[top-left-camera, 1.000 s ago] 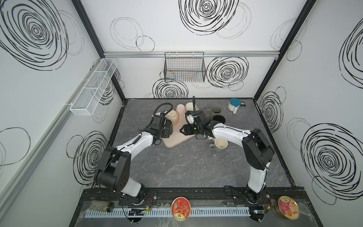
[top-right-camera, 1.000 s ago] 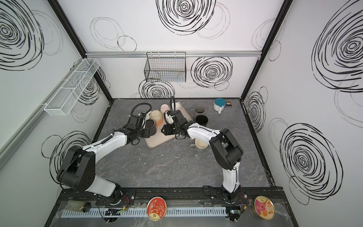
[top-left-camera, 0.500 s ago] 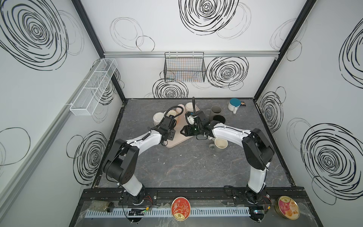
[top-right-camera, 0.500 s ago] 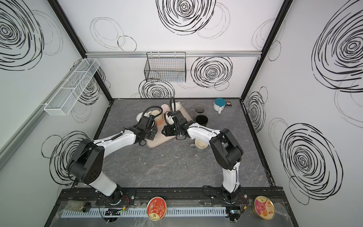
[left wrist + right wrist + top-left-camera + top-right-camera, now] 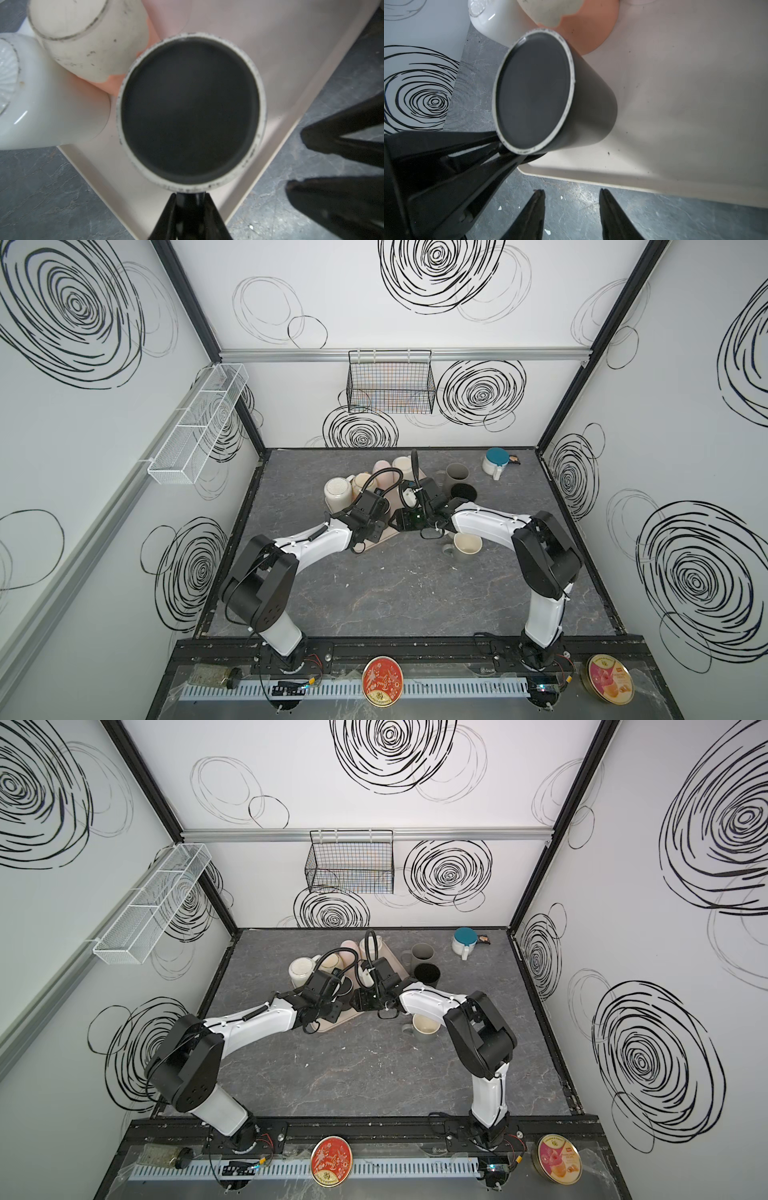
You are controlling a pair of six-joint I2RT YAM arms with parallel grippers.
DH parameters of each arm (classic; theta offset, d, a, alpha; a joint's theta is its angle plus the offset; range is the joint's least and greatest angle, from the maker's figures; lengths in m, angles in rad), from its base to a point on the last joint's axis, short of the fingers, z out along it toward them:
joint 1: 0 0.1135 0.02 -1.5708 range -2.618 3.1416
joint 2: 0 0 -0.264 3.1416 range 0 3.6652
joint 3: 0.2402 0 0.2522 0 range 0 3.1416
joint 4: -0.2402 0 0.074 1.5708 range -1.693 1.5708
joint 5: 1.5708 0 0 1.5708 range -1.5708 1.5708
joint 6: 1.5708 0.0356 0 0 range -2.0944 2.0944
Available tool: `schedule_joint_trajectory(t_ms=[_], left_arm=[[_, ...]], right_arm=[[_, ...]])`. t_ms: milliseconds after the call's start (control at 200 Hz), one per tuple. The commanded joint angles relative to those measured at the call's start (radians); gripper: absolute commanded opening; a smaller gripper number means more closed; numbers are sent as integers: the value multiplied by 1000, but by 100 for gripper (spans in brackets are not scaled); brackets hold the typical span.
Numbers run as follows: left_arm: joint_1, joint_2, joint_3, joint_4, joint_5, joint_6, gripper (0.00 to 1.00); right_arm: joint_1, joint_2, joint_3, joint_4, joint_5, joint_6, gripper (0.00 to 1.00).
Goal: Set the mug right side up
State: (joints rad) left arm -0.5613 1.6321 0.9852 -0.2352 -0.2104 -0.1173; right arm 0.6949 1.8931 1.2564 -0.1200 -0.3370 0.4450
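Mug position: the black mug [image 5: 190, 110] stands base up on the tray [image 5: 291, 62], just below frame centre in both top views, touching the pale mugs [image 5: 89, 41].
Left gripper: we find the left gripper [image 5: 190, 207] pinched on what we take for the mug's handle.
Right gripper: the right gripper [image 5: 572, 209] hangs over the table [image 5: 675, 218] beside the tray, jaws apart, empty.
Done: we judge the grasp made.
Outstanding: lifting, inverting, and setting down mouth up.

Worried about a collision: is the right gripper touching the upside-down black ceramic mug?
Apart. The right wrist view shows the right gripper open over grey tabletop, with the rim of the beige tray lying between it and the black mug.
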Motion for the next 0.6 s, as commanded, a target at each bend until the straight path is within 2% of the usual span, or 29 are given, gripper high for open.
schedule_joint_trajectory(t_ms=[0,80,175,595], left_arm=[[-5,-40,25,4,5,-25,30],[0,-38,36,-8,-17,-29,41],[1,-20,63,-33,-37,-23,45],[-6,72,89,-11,3,-32,42]], right_arm=[[-2,-46,-7,10,9,1,47],[-3,-43,-8,11,7,1,47],[-3,-43,-10,11,7,3,47],[-7,-61,-34,19,18,6,47]])
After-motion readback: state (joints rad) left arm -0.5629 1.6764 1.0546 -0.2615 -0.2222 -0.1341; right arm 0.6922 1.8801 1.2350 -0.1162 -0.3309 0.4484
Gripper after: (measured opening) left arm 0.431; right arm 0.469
